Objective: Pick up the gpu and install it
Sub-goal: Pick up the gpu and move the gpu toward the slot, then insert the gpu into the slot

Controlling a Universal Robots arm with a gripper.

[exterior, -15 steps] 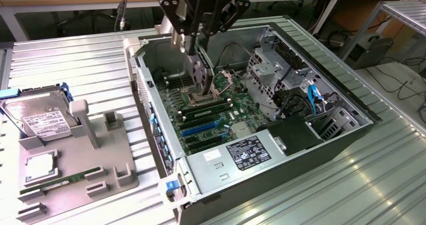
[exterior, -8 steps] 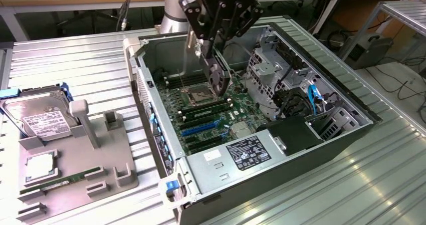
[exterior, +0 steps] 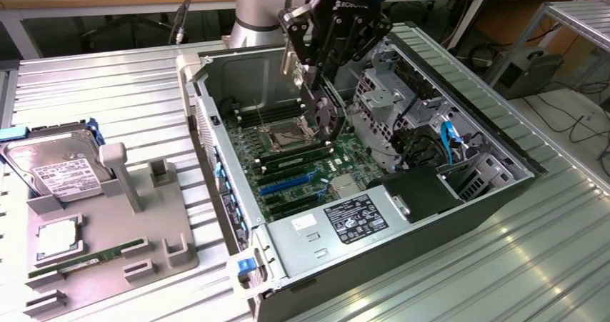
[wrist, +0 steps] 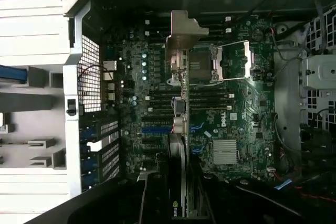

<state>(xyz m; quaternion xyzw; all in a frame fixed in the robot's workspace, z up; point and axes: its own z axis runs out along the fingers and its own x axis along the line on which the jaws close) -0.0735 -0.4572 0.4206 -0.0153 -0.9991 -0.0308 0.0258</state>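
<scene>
One slim black gpu (exterior: 324, 118) with silvery metal bracket (wrist: 181, 32), pinched edge-on in the fingers (wrist: 155, 200) of the black gripper (exterior: 310, 76) — hanging over the green motherboard (exterior: 286, 166) of the open grey case (exterior: 429, 254). Upright, likely for a slot.

One big open grey metal computer case (exterior: 429, 254), on the exterior view's right. Inside, one green circuit board (exterior: 291, 175), with one square metal chip socket (exterior: 286, 135), one small silver ribbed block (wrist: 227, 151) and one grey power box with a white label (exterior: 353, 218). One black robot gripper (exterior: 319, 93), gripping one slim black gpu card (wrist: 179, 108) with a silvery bracket. On the exterior view's left, one grey plastic holder tray (exterior: 143, 229), bearing one silver labelled hard drive (exterior: 62, 168), one square silver chip (exterior: 56, 240) and one narrow green memory stick (exterior: 86, 259).
</scene>
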